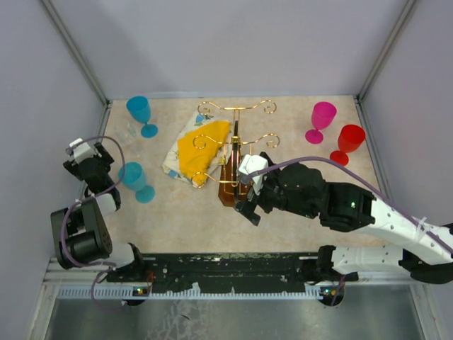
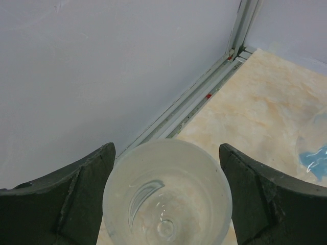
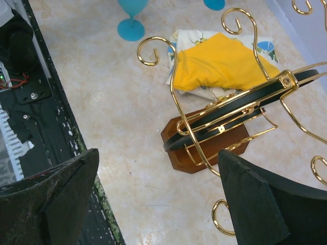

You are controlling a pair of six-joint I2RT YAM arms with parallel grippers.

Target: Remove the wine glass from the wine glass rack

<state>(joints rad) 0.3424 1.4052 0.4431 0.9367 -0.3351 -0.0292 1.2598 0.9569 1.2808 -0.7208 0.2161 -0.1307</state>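
Note:
The wine glass (image 2: 168, 196) is clear, and I look down into its bowl. My left gripper (image 2: 167, 149) is open around it, a dark finger to each side, close to the left wall (image 2: 102, 66). From above, that gripper (image 1: 90, 161) sits far left, and the glass is hard to make out there. The wine glass rack (image 1: 233, 142) is gold wire with scroll ends on a brown base (image 1: 228, 190). No glass hangs on it. My right gripper (image 1: 247, 200) is open at the rack's near side, over the base (image 3: 184, 161). Nothing is between its fingers (image 3: 61, 194).
A yellow-and-white cloth (image 1: 192, 150) lies left of the rack. Two blue glasses (image 1: 139, 111) (image 1: 134, 178) stand on the left, with a faint clear glass (image 1: 129, 130) beside the far one. Pink (image 1: 322, 117) and red (image 1: 349, 139) glasses stand back right.

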